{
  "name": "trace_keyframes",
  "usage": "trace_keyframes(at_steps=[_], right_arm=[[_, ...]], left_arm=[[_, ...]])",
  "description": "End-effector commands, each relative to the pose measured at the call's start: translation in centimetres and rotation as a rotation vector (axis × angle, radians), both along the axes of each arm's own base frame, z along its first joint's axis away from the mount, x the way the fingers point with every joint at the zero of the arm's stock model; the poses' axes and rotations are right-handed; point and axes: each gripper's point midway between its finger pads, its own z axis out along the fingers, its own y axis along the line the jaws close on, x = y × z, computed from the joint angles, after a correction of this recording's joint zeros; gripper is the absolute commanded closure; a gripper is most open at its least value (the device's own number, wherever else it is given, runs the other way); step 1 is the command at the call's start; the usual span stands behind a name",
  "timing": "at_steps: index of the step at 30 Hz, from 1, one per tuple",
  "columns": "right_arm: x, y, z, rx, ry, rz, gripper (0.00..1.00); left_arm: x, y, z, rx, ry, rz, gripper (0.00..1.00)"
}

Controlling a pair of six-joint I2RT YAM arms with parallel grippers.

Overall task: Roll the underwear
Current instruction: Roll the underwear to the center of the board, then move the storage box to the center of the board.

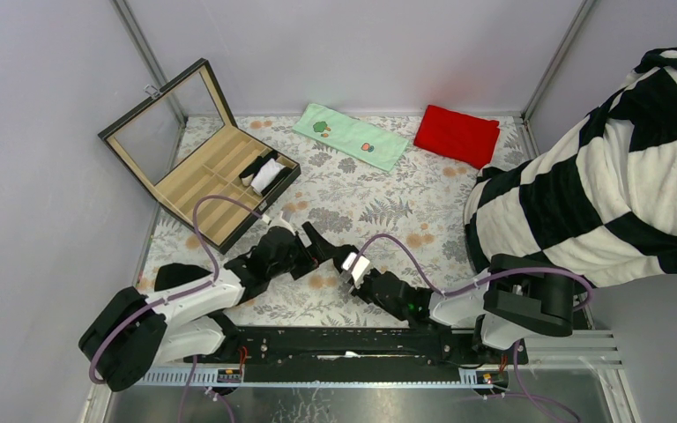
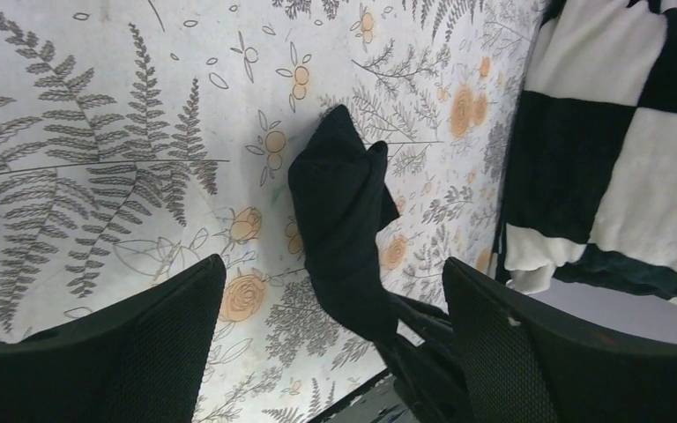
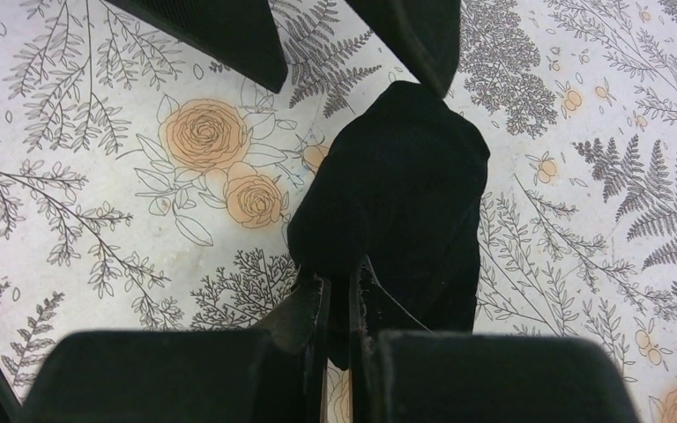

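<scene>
One black underwear (image 3: 405, 176) lies bunched on the floral tablecloth (image 3: 97, 220) between the two grippers. My right gripper (image 3: 339, 282) is shut on its near edge, with cloth pinched between the fingertips. The left wrist view shows the same underwear (image 2: 344, 211) as a long dark strip reaching back from between my left gripper (image 2: 333, 263), which is open, its fingers (image 2: 141, 344) wide on either side and not touching the cloth. In the top view the left gripper (image 1: 304, 247) and right gripper (image 1: 350, 267) meet near the table's front middle.
An open compartment box (image 1: 203, 167) stands at the back left with a black and a white roll (image 1: 267, 174) inside. A green towel (image 1: 350, 135) and a red cloth (image 1: 456, 134) lie at the back. A black-and-white checkered blanket (image 1: 599, 176) covers the right side.
</scene>
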Motion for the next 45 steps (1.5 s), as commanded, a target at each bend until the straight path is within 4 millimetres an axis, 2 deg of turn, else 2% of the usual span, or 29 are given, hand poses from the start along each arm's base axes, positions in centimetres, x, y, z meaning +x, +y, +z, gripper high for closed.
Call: trace_keyframes(at_steps=[1,8,15,27,30,33,35,38,39,41,43,45], right_arm=[[0.1,1.3,0.9,0.083,0.025,-0.041,0.99],[0.0,2.1,1.0,0.102,0.023,-0.040,0.99],[-0.4,2.3,0.9,0.102,0.022,-0.032,0.99],[-0.3,2.4,0.9,0.106,0.022,-0.037,0.97],[-0.6,2.6,0.8,0.104,0.027,-0.016,0.96],[-0.8,2.6,0.8,0.097,0.023,0.003,0.92],[-1.0,2.5,0.9,0.092,0.022,0.017,0.89],[-1.5,2.2,0.9,0.084,0.024,0.050,0.80],[-1.8,2.3,1.3,0.089,0.026,0.065,0.75],[-2.3,2.3,2.1,0.107,0.034,0.094,0.56],[-2.6,1.9,3.3,0.126,0.043,0.094,0.47],[-2.8,1.5,4.7,0.139,0.060,0.086,0.41]], left_arm=[[0.7,-0.9,0.2,-0.072,0.000,0.037,0.06],[-0.2,-2.4,-1.6,-0.073,0.056,-0.009,0.15],[-0.2,-2.7,-3.1,-0.060,0.104,0.020,0.22],[-0.4,-3.6,-4.0,-0.084,0.146,0.033,0.40],[-0.4,-3.7,-4.1,-0.086,0.144,0.032,0.48],[-0.3,-3.7,-4.1,-0.088,0.134,0.027,0.63],[-0.3,-3.8,-4.0,-0.084,0.120,0.014,0.73],[-0.1,-3.9,-3.8,-0.072,0.085,-0.012,0.83],[0.0,-4.0,-3.7,-0.069,0.068,-0.024,0.89],[0.3,-4.1,-3.3,-0.059,0.024,-0.044,0.97],[0.7,-4.1,-2.7,-0.043,-0.036,-0.066,1.00],[1.1,-4.1,-1.7,-0.024,-0.112,-0.103,1.00]])
